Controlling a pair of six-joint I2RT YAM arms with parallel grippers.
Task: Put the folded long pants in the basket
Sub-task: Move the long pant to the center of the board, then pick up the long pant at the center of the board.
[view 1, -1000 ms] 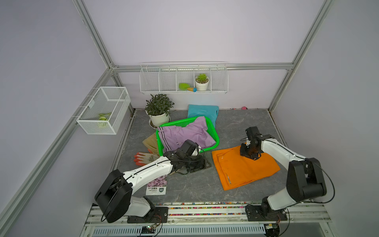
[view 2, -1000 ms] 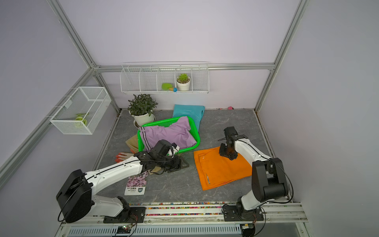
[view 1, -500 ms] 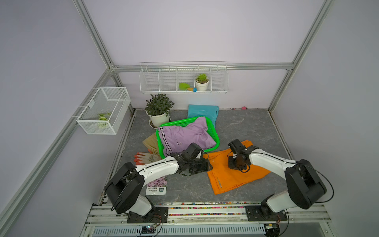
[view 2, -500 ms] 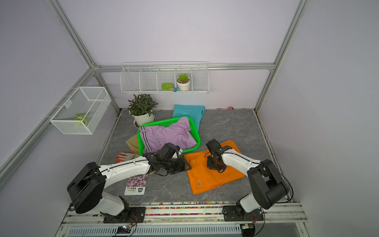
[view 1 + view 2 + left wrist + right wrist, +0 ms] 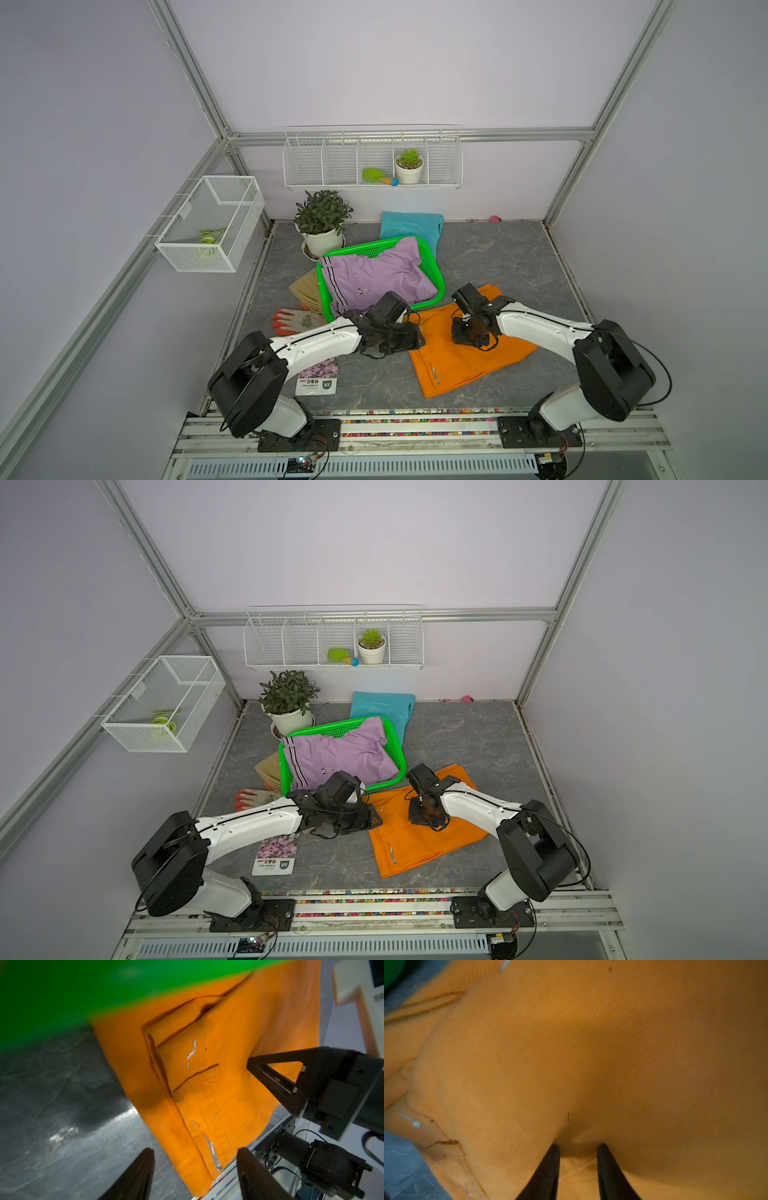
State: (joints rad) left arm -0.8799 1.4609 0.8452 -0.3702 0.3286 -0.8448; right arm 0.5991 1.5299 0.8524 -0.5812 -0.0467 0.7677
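My right gripper (image 5: pixel 578 1146) rests part open on the orange pants (image 5: pixel 465 361), which lie flat just in front of the basket (image 5: pixel 436 272). My left gripper (image 5: pixel 195 1150) hangs spread and empty over the edge of those pants, near the basket's front rim. The lilac pants (image 5: pixel 374 278) lie inside the basket.

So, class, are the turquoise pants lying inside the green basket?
No, the turquoise pants lie on the table behind the basket; only the lilac pants are in it.
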